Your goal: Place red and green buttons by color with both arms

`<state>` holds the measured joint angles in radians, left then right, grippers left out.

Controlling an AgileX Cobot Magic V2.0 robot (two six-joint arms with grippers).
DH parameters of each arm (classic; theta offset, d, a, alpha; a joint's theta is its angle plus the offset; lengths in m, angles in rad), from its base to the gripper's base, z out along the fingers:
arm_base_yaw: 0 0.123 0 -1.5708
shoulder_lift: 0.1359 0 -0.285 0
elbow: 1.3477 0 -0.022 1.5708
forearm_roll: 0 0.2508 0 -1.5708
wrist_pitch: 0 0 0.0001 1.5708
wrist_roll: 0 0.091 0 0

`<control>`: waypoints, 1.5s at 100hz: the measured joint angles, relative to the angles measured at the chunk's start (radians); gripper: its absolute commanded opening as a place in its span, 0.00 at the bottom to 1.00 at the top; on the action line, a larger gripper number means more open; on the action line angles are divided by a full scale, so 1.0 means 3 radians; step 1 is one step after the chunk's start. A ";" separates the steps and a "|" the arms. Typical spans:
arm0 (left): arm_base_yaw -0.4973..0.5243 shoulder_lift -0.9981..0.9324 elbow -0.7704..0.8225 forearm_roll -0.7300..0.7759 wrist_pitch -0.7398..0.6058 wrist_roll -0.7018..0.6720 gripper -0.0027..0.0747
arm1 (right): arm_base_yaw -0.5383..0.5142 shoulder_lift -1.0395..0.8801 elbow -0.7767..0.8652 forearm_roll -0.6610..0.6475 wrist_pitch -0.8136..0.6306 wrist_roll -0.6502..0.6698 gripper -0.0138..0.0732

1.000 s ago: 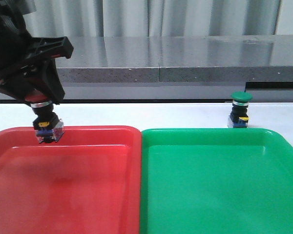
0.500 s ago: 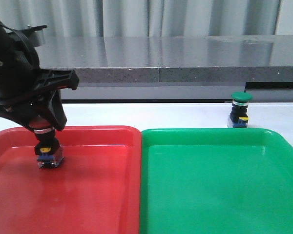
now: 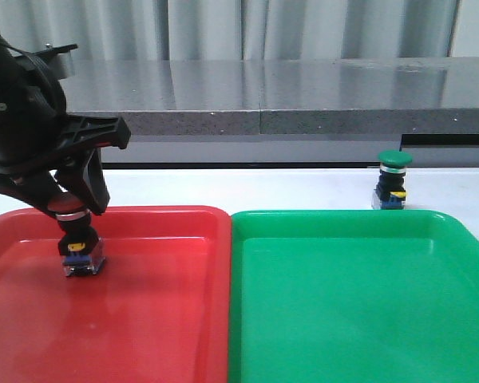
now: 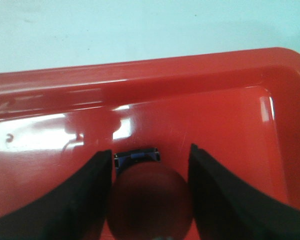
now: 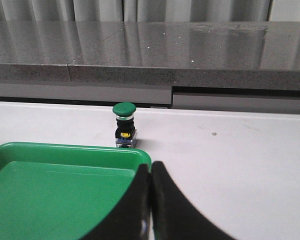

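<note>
1. Jaws of the left gripper (image 4: 150, 192) stand apart with the red button (image 4: 151, 200) between them; in the left wrist view its dark red cap fills the gap and touches or nearly touches both inner faces, but the jaws are opening to let the button go.
2. Below the cap, the front view shows the red button (image 3: 80, 247) upright, with its silver ring, black body, yellow tab and bluish clear base hanging out under the left gripper (image 3: 68, 209).
3. That base sits on or just above the floor of the red tray (image 3: 144, 319); contact cannot be told. It lies in the tray's far left part, near the far rim.
4. Jaws of the right gripper (image 5: 150, 200) are pressed together, the two black fingers (image 5: 135, 205) meeting with nothing between them, as the right wrist view shows.
5. Those fingers hover over the near right corner region of the green tray (image 5: 60, 195), above its rim and the white table (image 5: 240, 165).
6. The green button (image 5: 124, 125) stands upright on the table, just beyond the green tray's far rim, well apart from the right jaws and outside the tray.
7. From the front, the green button (image 3: 393, 180) is at the far right, behind the green tray (image 3: 359, 303), which lies beside the red tray with their edges touching or nearly so.
8. A grey ledge (image 3: 303, 112) runs behind the table.
</note>
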<state>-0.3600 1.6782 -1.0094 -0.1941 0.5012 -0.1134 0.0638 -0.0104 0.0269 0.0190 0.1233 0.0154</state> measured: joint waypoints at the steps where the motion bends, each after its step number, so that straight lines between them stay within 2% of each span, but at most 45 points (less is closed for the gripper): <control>1: 0.0000 0.0000 0.0000 0.0000 -0.0003 0.0000 0.60 | 0.0000 0.0000 0.0000 0.0000 0.0000 0.0000 0.03; 8: 0.0000 0.0000 0.0000 -0.0007 -0.0003 0.0000 0.68 | 0.0000 0.0000 0.0000 0.0000 0.0000 0.0000 0.03; 14: 0.0000 0.0000 0.0000 -0.0007 -0.0008 0.0000 0.71 | 0.0000 0.0000 0.0000 0.0000 0.0000 0.0000 0.03; 46: 0.0000 -0.0026 0.0000 -0.0028 -0.0008 0.0000 0.70 | 0.0000 0.0000 0.0000 0.0000 0.0000 0.0000 0.03; 85: 0.0006 -0.0606 0.0000 0.0102 -0.0322 0.0000 0.70 | 0.0000 0.0000 0.0000 0.0000 0.0000 0.0000 0.03; 125: 0.0560 -0.1304 0.0015 0.0251 -0.0387 0.0000 0.70 | 0.0000 0.0000 0.0000 0.0000 0.0000 0.0000 0.03; 150: 0.0664 -0.1905 0.0276 0.0363 -0.0340 -0.0005 0.70 | 0.0000 0.0000 0.0000 0.0000 0.0000 0.0000 0.03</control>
<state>-0.1608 1.1067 -0.9266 -0.0851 0.3991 -0.1150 0.0638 -0.0104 0.0269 0.0190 0.1233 0.0154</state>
